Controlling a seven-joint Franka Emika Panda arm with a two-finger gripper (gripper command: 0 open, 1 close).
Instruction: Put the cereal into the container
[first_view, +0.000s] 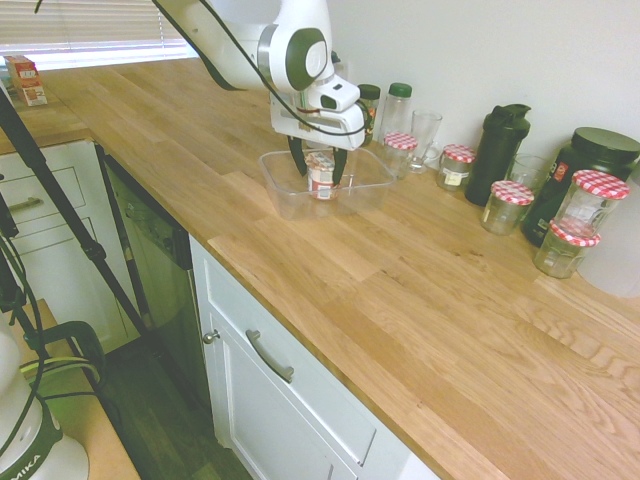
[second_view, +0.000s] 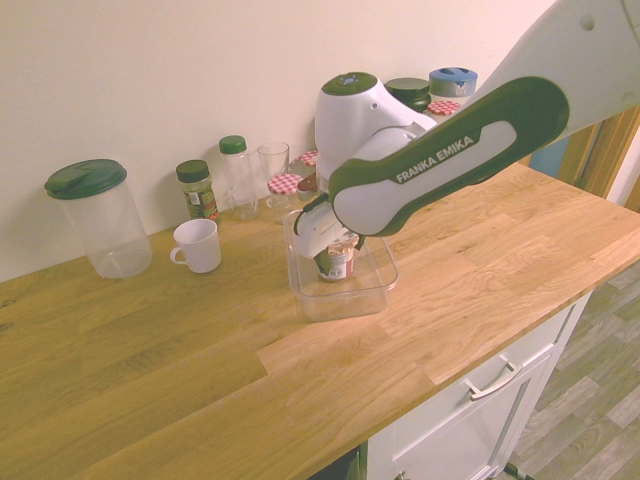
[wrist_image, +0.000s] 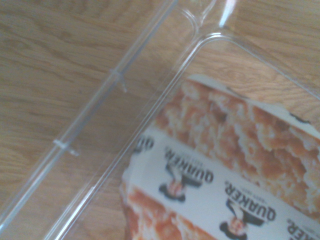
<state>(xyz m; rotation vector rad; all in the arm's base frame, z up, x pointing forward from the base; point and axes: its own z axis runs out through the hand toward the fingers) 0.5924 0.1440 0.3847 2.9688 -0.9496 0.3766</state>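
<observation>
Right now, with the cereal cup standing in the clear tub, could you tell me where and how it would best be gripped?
Grip the cereal cup across its round side wall near the top, coming straight down from above. It stands upright inside the clear tub, whose walls would probably block a sideways approach. The flat peel lid gives nothing to pinch. The tool is open, with its fingers down on either side of it.

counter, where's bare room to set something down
The widest bare stretch of counter runs along the front edge, from the clear container toward the near corner. Wood is also bare between the white mug and the front edge. It's crowded along the wall: jars, bottles and a glass stand close together, and the container holds the cereal cup.
</observation>
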